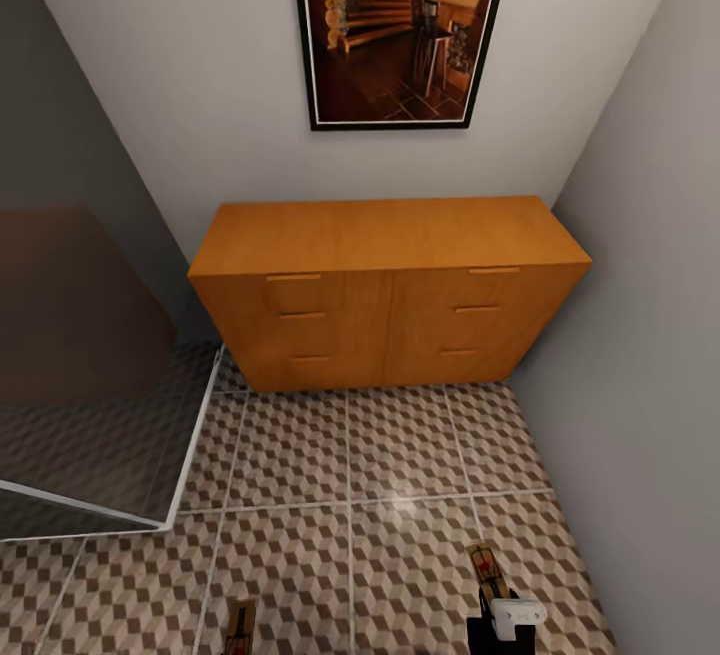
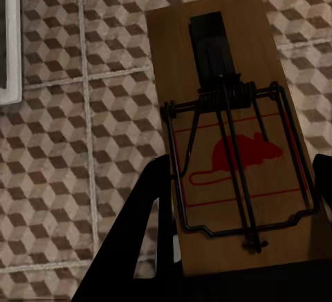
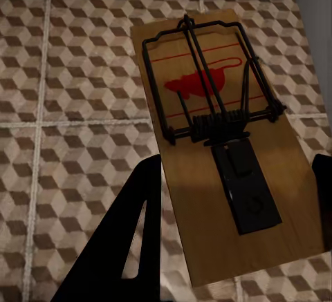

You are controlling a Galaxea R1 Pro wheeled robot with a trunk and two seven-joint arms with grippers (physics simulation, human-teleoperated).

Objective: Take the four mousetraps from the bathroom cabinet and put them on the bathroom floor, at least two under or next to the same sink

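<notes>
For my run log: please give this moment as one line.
left gripper: holds brown wooden mousetrap | right gripper: holds second mousetrap | orange-brown cabinet: closed

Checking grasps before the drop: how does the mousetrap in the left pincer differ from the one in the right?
In the wrist views, the left pincer's mousetrap has its red mouse print nearer the pincer fingers; the right pincer's mousetrap has its dark pedal plate nearer the fingers. In the head view the right trap shows more than the left. Both are wooden boards with black wire, held above the tiled bathroom floor.
</notes>
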